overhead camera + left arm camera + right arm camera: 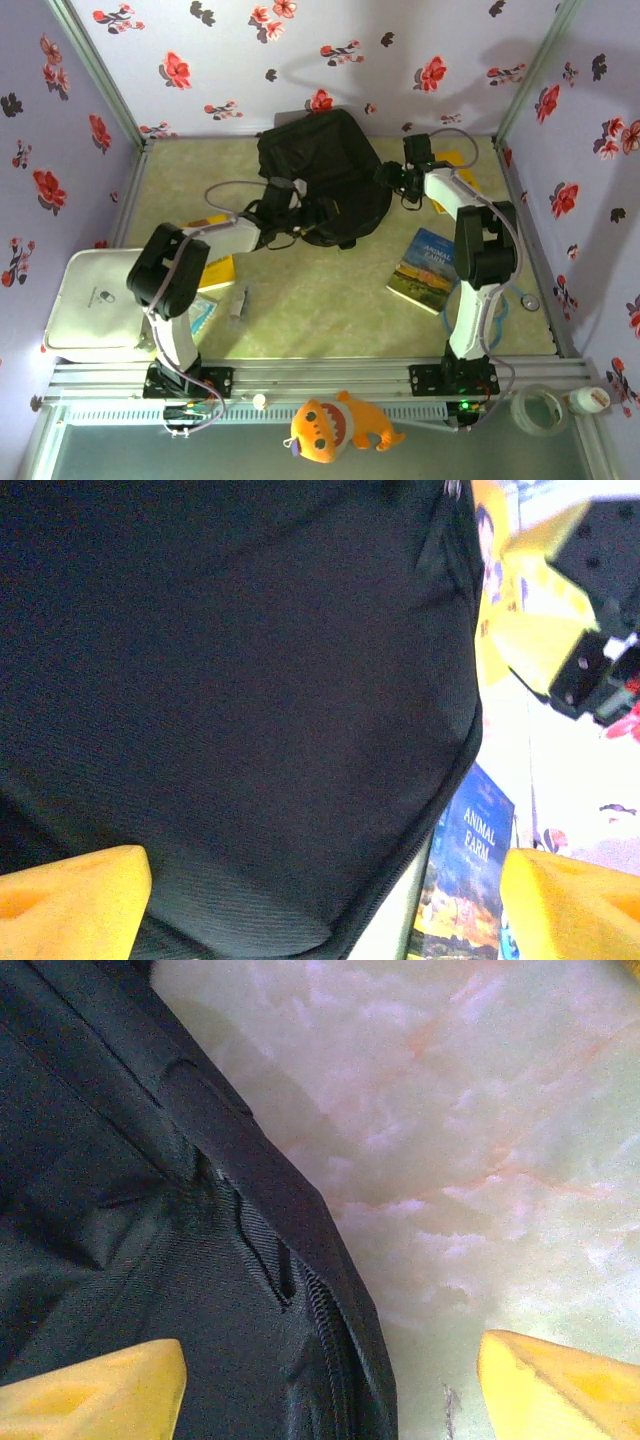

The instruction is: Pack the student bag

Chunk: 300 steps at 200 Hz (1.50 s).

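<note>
The student bag [320, 175], a big black soft backpack, lies at the back middle of the table. My left gripper [290, 205] is at its near left side. In the left wrist view it [320, 910] is open, its yellow fingertips [70, 900] wide apart with the bag's dark fabric [240, 700] bulging between them. At the bag's right edge is my right gripper [392, 180]. The right wrist view shows this gripper [330, 1390] open too, straddling the bag's zipped edge [320, 1330], one yellow fingertip [560, 1380] over bare table.
An "Animal Farm" book [425, 270] lies right of centre, also seen as the blue book [465, 870]. A white hard case [95, 300] sits at the near left, with a yellow book [215, 270] and a pen [238, 303] beside it. Flowered walls enclose the table.
</note>
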Tool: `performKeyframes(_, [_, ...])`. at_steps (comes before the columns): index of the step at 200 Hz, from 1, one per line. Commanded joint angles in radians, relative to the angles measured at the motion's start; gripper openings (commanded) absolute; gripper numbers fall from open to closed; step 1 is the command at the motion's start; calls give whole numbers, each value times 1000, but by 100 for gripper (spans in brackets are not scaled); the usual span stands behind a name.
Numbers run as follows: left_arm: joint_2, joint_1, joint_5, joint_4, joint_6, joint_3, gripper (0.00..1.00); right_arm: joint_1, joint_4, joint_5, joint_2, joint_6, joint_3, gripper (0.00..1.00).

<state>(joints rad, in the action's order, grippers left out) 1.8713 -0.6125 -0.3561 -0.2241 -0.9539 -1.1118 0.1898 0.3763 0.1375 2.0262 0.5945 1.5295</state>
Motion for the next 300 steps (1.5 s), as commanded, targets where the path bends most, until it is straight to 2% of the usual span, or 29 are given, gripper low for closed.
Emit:
performKeyframes(1, [55,-28,-20,-69,-69,-57,89,3,60,19,37,-34,37,71])
performKeyframes(14, [80,-30,-19,-42,-66,-64,87,6,73,22,50,-36,27,64])
performKeyframes(69, [71,-1,60,100,24,-24,87,85,104,-21,-10,-37,-113,47])
performKeyframes(101, [-2,56,70,137,69,23,88,181,95,-39,-71,40,-205,46])
performKeyframes(120, [-65,96,82,192,113,46,88,255,53,-13,-111,148,-262,46])
performKeyframes(150, [-168,165,149,319,200,72,90,421,-71,53,-151,316,-328,47])
performKeyframes(172, [-248,216,235,411,254,84,90,486,-66,21,-182,357,-308,52])
performKeyframes(200, [-339,255,299,477,315,80,90,467,-31,-74,-273,355,-312,67])
performKeyframes(226, [-389,247,292,497,342,57,90,417,-31,-102,-357,300,-332,73])
performKeyframes(256, [-382,195,229,485,359,16,90,295,-8,-71,-354,224,-311,74])
performKeyframes(280, [-320,134,180,472,353,-36,90,205,2,36,-272,147,-231,71])
performKeyframes(300, [-249,85,155,460,336,-85,88,176,49,57,-195,71,-140,67])
